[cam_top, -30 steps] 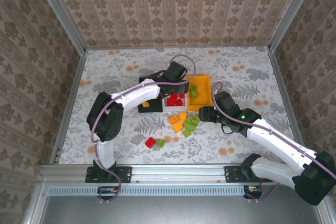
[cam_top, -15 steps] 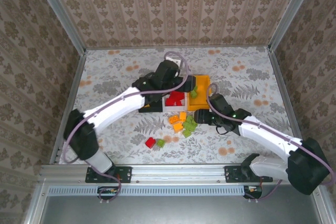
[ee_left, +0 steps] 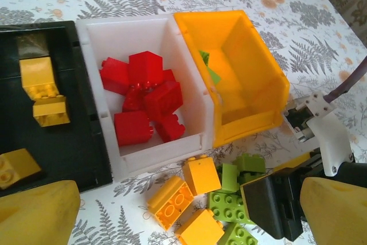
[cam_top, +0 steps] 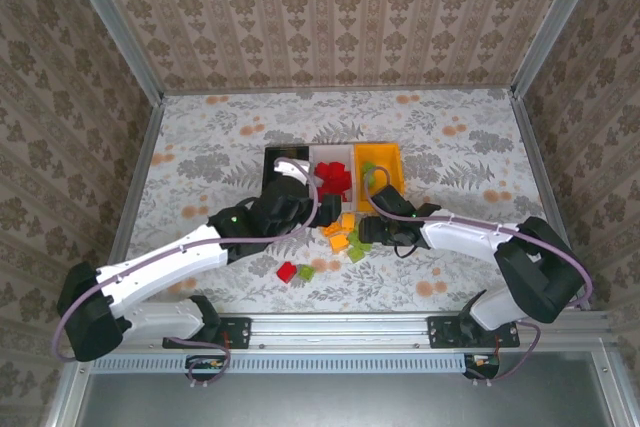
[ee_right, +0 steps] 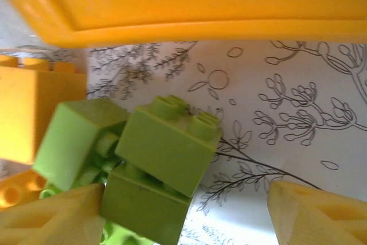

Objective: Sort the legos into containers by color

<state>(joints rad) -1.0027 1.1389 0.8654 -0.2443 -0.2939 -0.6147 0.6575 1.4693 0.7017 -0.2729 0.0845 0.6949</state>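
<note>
Just in front of the white bin (ee_left: 163,154) the left end effector (ee_left: 189,213) gapes wide and empty, while to its right the right end effector (ee_right: 183,216) stands open astride green legos (ee_right: 166,147).

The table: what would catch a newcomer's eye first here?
The white bin holding red bricks stands out, mid-table between a black bin and an orange-yellow bin. Just in front, the right claw is open at a loose heap of green bricks.
</note>
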